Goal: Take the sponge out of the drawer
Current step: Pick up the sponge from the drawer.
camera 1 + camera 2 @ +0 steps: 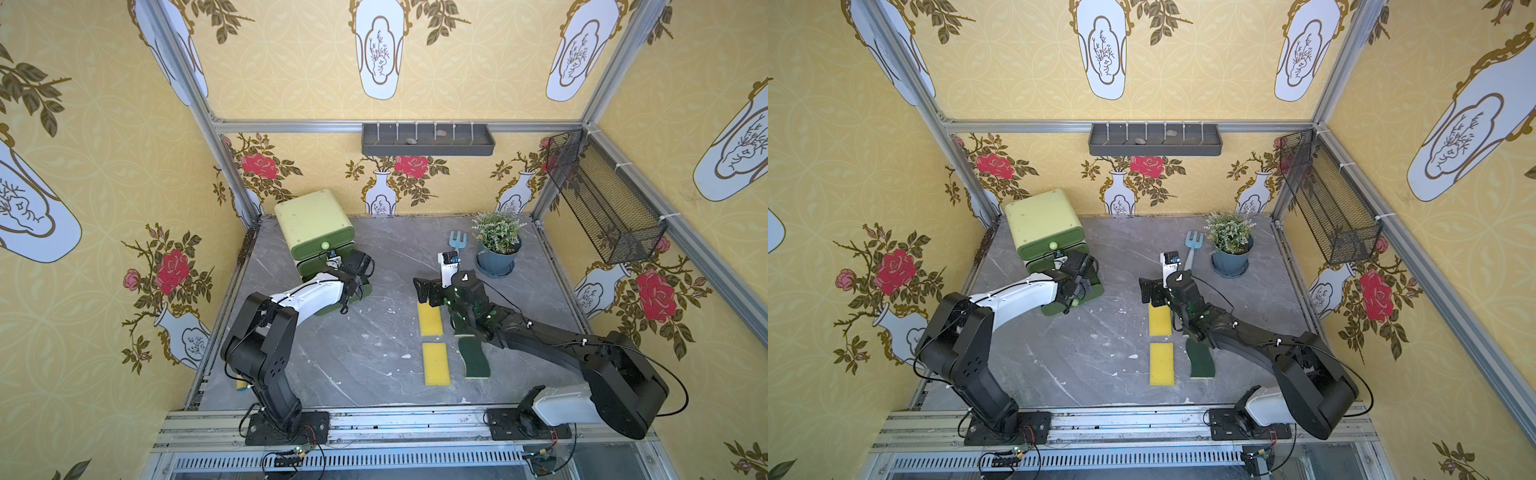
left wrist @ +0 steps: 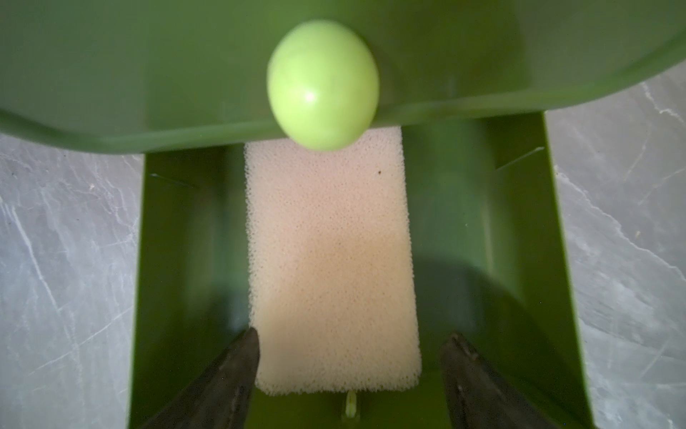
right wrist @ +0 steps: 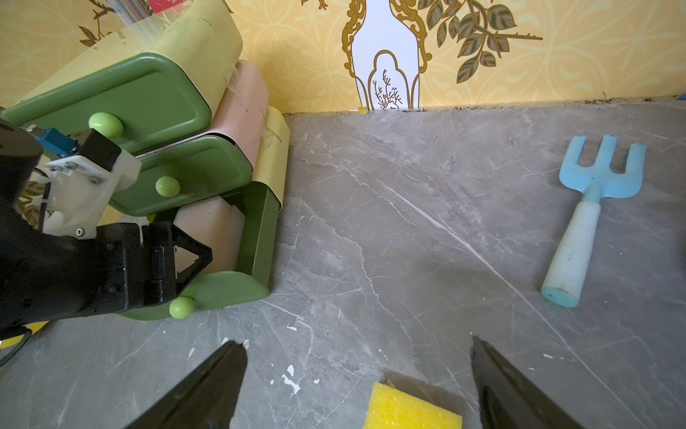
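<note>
Sponge [image 2: 332, 267] (in drawer [image 2: 178, 260]) between open left jaws.

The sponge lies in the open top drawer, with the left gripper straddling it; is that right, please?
Not quite: the sponge lies in the open bottom drawer, not the top one, as the right wrist view shows. The left gripper does straddle it.

Bright even light, soft shadows, wide-angle curvature at edges, drawer knob [image 2: 323, 85] blurred in left wrist view
</note>
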### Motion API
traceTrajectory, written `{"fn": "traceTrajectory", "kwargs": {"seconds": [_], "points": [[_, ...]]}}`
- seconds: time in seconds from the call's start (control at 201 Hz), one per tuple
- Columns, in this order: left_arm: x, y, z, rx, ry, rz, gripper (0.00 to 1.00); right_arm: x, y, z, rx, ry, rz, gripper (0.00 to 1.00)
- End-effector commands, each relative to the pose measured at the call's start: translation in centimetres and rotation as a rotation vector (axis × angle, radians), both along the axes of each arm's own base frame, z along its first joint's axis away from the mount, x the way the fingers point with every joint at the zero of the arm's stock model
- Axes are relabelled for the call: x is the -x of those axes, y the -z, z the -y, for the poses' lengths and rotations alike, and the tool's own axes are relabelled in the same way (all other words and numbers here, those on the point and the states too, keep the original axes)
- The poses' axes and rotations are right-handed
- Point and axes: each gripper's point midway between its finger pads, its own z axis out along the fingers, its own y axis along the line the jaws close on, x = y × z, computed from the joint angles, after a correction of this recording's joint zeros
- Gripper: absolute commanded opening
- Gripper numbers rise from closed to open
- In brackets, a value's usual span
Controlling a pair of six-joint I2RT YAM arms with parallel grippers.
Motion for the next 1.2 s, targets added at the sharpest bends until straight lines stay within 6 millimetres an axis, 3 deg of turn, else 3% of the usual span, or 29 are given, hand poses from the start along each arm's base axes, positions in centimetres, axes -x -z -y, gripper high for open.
{"fn": "traceTrajectory", "kwargs": {"seconds": [0.0,0.199,0.468,0.627,0.801,1.195], "points": [[0.6,1.0,-0.3,-0.016,-0.001,-0.043,0.76,-0.3,-0.5,-0.2,-0.014,0.005,0.011,0.97],[0.5,1.2,-0.1,-0.006,-0.008,-0.042,0.61,-0.3,-0.5,-0.2,-0.016,0.003,0.007,0.97],[0.4,1.0,-0.2,-0.006,-0.013,-0.034,0.18,-0.4,-0.4,-0.2,-0.015,0.004,0.005,0.97],[0.3,0.7,-0.2,-0.002,-0.010,-0.024,0.00,-0.4,-0.3,-0.1,-0.013,0.005,0.004,0.97],[0.3,0.2,-0.2,0.008,-0.003,-0.002,0.00,-0.4,-0.4,-0.1,-0.015,0.006,0.005,0.97],[0.2,-3.0,-0.6,0.014,-0.001,0.083,0.00,-0.4,-0.5,-0.1,-0.015,0.005,0.007,0.97]]}}
